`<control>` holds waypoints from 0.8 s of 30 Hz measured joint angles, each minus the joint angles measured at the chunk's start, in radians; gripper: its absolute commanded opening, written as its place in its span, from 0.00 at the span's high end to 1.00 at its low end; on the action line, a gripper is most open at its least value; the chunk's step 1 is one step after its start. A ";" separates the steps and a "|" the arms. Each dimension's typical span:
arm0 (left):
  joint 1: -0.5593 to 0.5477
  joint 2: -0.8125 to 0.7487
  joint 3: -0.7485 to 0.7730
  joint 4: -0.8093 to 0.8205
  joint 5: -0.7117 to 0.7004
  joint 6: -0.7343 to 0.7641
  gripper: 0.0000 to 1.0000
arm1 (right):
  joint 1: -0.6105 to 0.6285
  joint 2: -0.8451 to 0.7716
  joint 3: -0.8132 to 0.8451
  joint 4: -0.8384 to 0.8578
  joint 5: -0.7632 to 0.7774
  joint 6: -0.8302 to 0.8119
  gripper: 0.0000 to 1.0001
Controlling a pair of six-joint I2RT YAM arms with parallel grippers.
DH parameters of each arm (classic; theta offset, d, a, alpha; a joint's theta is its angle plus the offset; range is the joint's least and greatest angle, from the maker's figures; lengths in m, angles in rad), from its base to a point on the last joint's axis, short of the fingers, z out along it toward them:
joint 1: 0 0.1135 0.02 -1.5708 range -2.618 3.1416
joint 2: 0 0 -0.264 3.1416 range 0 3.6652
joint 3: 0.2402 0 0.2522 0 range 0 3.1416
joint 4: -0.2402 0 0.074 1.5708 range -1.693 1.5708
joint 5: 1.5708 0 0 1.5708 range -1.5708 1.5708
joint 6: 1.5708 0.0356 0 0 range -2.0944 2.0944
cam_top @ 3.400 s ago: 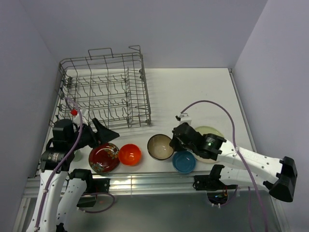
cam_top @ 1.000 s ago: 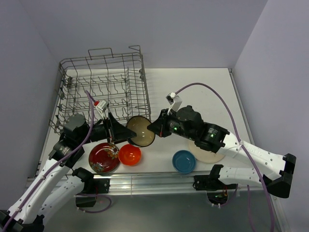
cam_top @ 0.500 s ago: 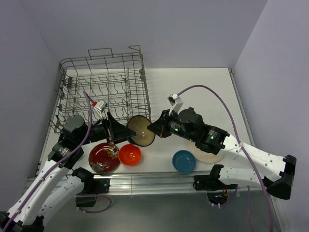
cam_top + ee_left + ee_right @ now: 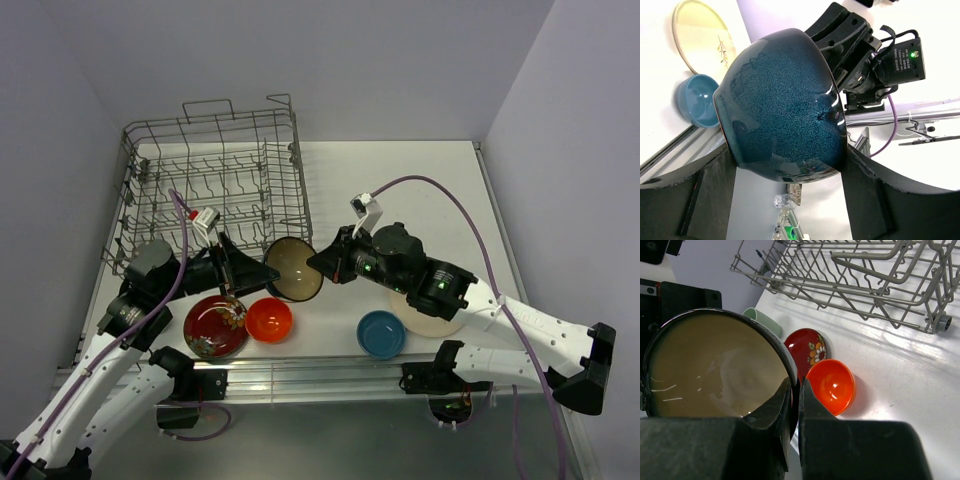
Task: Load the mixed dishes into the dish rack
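Note:
The teal-outside, beige-inside bowl (image 4: pixel 292 270) hangs on edge above the table in front of the dish rack (image 4: pixel 215 185). My right gripper (image 4: pixel 322 265) is shut on its rim, as the right wrist view (image 4: pixel 796 390) shows over the beige inside (image 4: pixel 715 365). My left gripper (image 4: pixel 268 270) is spread wide, with the bowl's teal outside (image 4: pixel 785 110) between its fingers (image 4: pixel 865 185). I cannot tell if they press on it. The red floral bowl (image 4: pixel 214 326), orange bowl (image 4: pixel 269 319) and small blue bowl (image 4: pixel 381 334) sit on the table. The cream plate (image 4: pixel 440 318) lies partly under my right arm.
The pale green cup (image 4: pixel 762 320) lies beside the red floral bowl (image 4: pixel 807 347), hidden under my left arm in the top view. The rack (image 4: pixel 865 280) stands at the far left and holds no dishes. The table's near edge is a metal rail (image 4: pixel 300 375).
Since 3.4 s ago my right gripper lifted the teal bowl off the table and carried it left, and my left gripper came up around it. Over the last second almost nothing moved.

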 measured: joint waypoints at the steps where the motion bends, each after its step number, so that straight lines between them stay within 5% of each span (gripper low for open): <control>1: 0.000 0.002 0.000 -0.005 0.000 0.002 0.74 | 0.000 0.000 0.000 -0.002 0.000 0.000 1.00; 5: 0.000 0.009 0.000 -0.009 -0.002 0.006 1.00 | -0.003 0.007 0.000 -0.004 0.005 -0.008 1.00; 14: 0.002 0.008 0.010 -0.054 -0.032 0.021 1.00 | -0.005 0.046 0.023 -0.016 0.003 -0.031 0.87; 18: 0.002 0.007 0.036 -0.091 -0.050 0.047 1.00 | -0.005 0.055 0.035 -0.011 0.003 -0.031 0.68; 24: -0.001 0.007 0.069 -0.174 -0.089 0.093 1.00 | -0.011 0.069 0.063 -0.004 0.007 -0.034 0.55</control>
